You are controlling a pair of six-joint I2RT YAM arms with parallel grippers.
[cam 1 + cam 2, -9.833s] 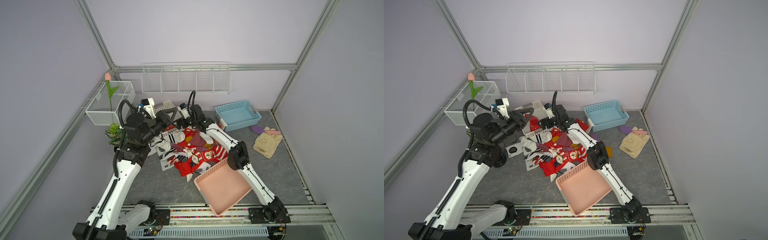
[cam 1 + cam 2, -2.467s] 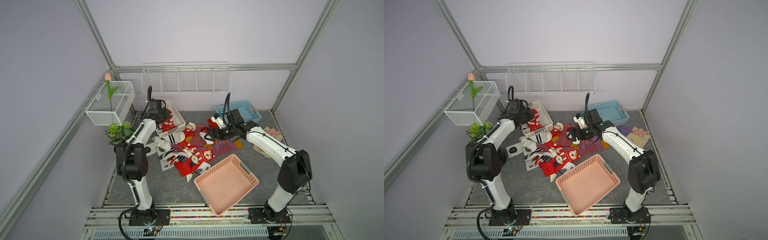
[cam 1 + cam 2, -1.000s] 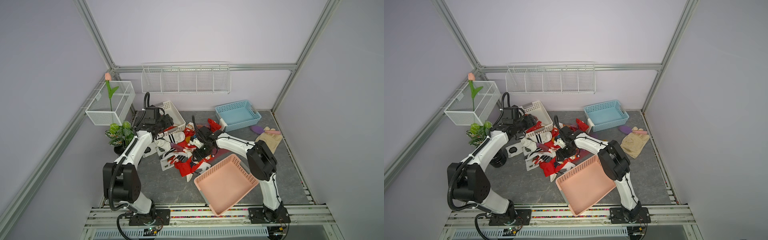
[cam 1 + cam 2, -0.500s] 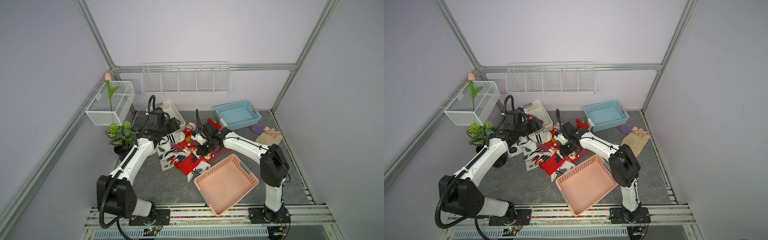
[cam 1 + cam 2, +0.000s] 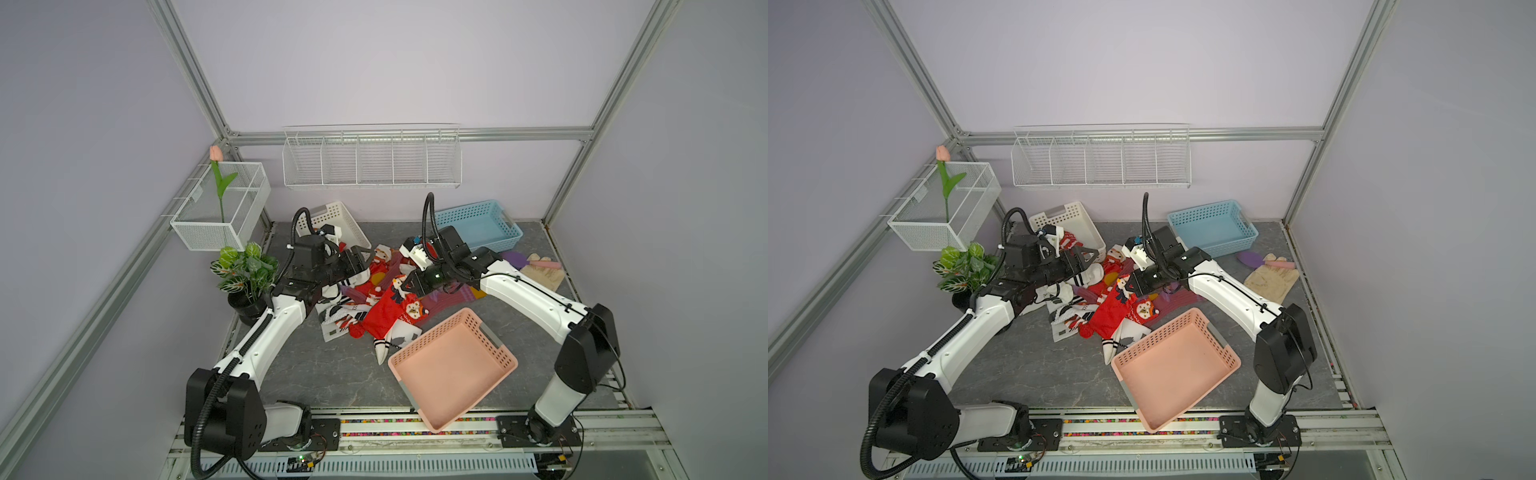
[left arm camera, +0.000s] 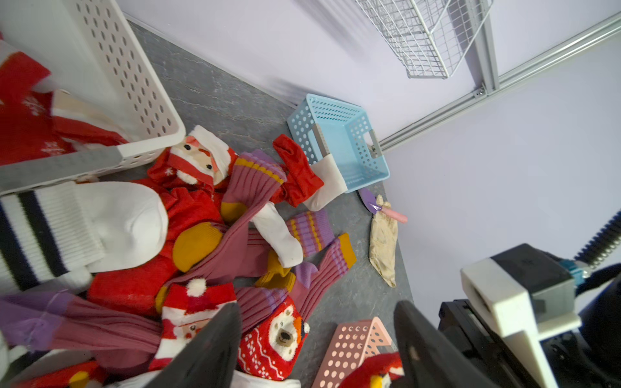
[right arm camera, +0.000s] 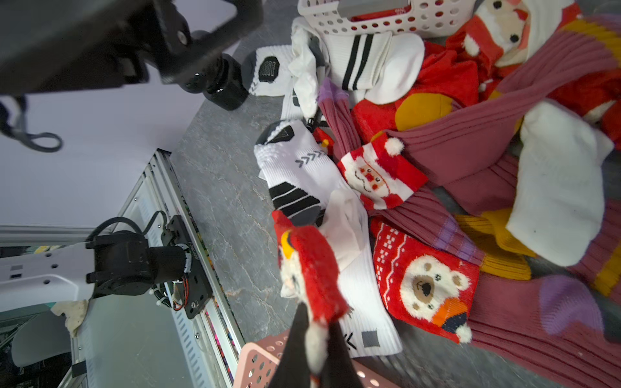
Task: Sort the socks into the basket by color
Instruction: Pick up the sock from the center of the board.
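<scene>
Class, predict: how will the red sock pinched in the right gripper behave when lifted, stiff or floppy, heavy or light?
Probably floppy: the red sock drapes limply from the right gripper. Likely light: a pinch on one end carries it. Its fuzzy knit may snag neighbouring socks.

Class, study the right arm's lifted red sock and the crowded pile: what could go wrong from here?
1. The right gripper is shut on only one end of the red sock. Its other end hangs above the pile and may drag a white sock along.
2. The open left gripper hangs close by at the same pile, so the two might collide.
</scene>
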